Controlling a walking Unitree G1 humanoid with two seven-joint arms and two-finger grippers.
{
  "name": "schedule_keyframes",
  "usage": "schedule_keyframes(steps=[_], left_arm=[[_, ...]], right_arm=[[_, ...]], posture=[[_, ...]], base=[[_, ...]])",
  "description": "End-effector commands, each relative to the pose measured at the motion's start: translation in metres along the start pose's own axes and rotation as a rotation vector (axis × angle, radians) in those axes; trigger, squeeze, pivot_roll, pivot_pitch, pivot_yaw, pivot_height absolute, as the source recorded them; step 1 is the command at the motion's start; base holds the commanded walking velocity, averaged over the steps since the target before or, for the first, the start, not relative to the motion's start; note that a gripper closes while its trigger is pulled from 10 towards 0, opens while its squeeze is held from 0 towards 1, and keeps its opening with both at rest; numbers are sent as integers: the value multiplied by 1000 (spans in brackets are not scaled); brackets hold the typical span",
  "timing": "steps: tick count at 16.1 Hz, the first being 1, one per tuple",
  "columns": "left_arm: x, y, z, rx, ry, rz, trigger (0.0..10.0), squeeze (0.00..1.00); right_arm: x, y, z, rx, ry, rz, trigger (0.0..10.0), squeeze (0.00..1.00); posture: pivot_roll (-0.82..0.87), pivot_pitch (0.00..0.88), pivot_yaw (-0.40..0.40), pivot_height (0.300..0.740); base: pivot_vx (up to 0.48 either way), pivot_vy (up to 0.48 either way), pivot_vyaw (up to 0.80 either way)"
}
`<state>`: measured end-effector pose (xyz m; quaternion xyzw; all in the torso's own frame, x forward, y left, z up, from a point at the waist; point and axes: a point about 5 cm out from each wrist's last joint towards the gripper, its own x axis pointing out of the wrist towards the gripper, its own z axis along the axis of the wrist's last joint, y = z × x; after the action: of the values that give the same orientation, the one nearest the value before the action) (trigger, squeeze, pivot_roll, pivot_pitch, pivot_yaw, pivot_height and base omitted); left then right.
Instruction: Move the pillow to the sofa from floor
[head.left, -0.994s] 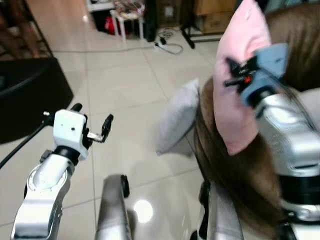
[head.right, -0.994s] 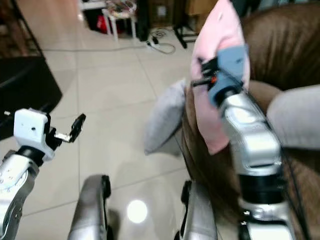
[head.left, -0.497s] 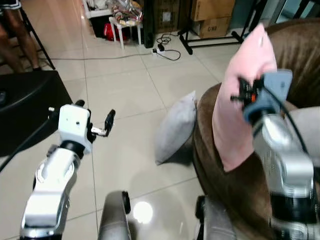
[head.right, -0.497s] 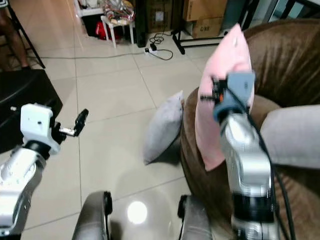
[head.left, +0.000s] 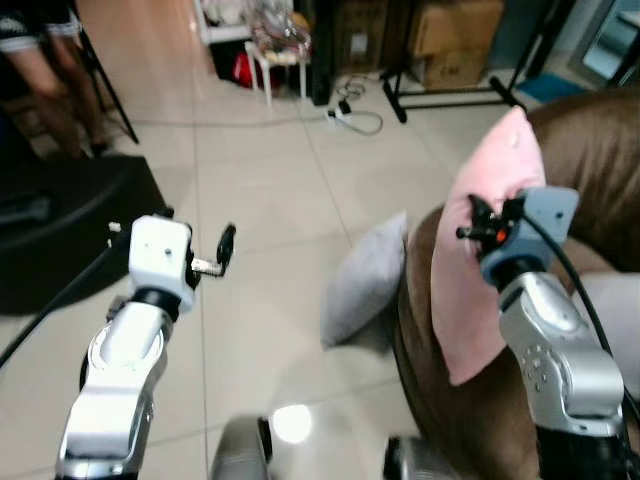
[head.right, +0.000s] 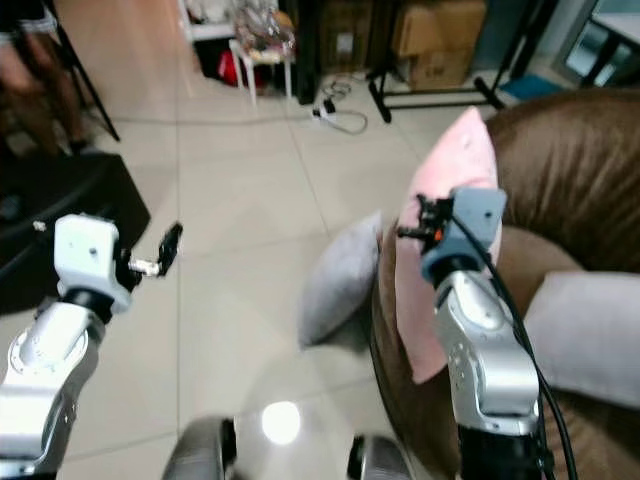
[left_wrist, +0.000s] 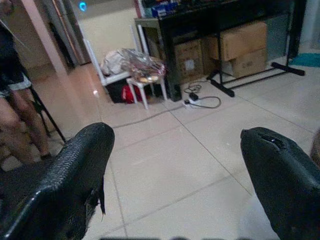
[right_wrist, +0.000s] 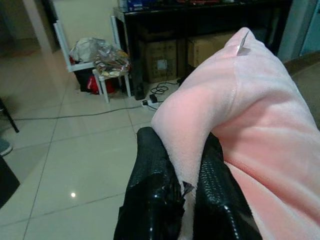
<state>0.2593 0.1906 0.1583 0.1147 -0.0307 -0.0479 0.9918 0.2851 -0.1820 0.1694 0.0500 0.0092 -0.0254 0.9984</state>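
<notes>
Right hand (right_wrist: 182, 187) clamped on edge of soft pink plush pillow (head.left: 480, 260), held upright at 2 o'clock over arm of brown velvety sofa (head.right: 560, 160). Pillow lower end against sofa arm, off floor. Grey fabric cushion (head.left: 365, 280) leans on sofa side on pale tiled floor (head.left: 280, 190), 12 o'clock. Left hand (left_wrist: 175, 180) raised at 10 o'clock, fingers (left_wrist: 70, 175) wide apart, holding nothing. Light grey cushion (head.right: 585, 335) on sofa seat, 3 o'clock.

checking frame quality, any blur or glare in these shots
Left eye view: soft motion blur, a ceiling-light glare spot on the tiles. Right wrist view: sharp on the pink pillow pinched in the right gripper. Left wrist view: open left gripper fingers dark, room beyond well lit.
</notes>
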Motion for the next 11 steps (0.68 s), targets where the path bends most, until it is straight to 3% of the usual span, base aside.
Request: schedule_keyframes(steps=[1,5,11], left_arm=[[-1,7,-3,-7,20,34,10000,467],[6,7,-1,-4,20,36,10000,435],[17,3,-2,1,18,-11,10000,431]], right_arm=[[1,-3,6,15,-37,-16,10000,0],[0,-1,6,29,-39,-26,10000,0],[-18,-2,-12,64,17,-83,10000,0]], posture=[[-20,0,22,726],[-23,0,34,740],[-65,0,89,740]], base=[[0,0,0],[0,0,0],[0,0,0]])
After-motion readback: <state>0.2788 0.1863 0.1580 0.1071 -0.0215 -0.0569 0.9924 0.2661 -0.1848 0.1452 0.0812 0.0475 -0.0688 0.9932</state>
